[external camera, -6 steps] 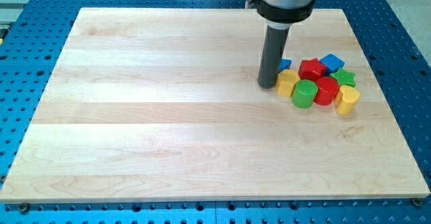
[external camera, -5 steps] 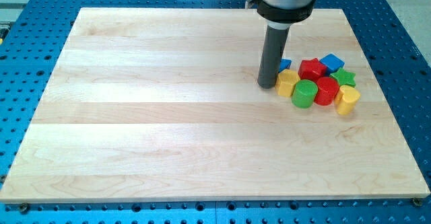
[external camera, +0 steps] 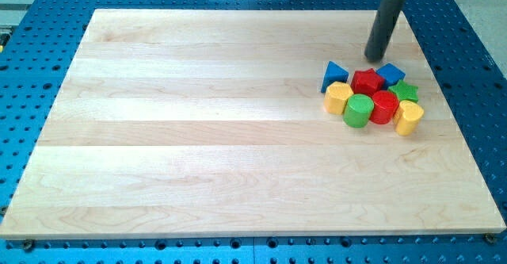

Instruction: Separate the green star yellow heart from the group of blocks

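blocks (external camera: 372,97) tight-packed, board's (external camera: 198,137) right

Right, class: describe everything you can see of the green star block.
The green star is a small, glossy, plastic-looking block lying flat at the cluster's right edge. Nearly its whole top face shows. It sits pressed between the blue block above, the red cylinder at left and the yellow block below. My tip stands apart, above-left.

Arm: only the dark rod is in frame, entering from the view's top edge at about 1 o'clock. Rod leans slightly, upper end toward the view's right. My tip (external camera: 375,59) rests low at the rod's 7 o'clock end.
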### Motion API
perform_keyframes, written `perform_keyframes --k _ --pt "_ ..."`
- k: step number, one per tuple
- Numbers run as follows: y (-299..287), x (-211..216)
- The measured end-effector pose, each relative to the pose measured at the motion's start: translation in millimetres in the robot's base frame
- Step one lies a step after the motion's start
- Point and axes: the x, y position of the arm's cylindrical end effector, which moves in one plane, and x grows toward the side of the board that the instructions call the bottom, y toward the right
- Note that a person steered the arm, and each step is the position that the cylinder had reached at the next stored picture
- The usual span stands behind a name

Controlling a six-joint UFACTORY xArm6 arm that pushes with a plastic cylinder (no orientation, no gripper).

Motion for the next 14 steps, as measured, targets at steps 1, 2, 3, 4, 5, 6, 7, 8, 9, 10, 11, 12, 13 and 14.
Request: perform_keyframes --k 1,2,3,4,5,6,7,8,9,10,11,12,13,14 --pt "0.0 34.0" --pt "14.0 34.3" --pt "54.4 34.6" --pt "66.0 46.9" --pt "35.2 80.5" --pt "-18.5 123.4" --pt "-26.5 136.7" --pt "-22.1 122.1" --pt "18.8 97.8" --pt "57.3 99.0" --pt "46.9 143.2" --pt "16.8 162.5" --pt "45.2 134.4" --pt "15.0 125.5"
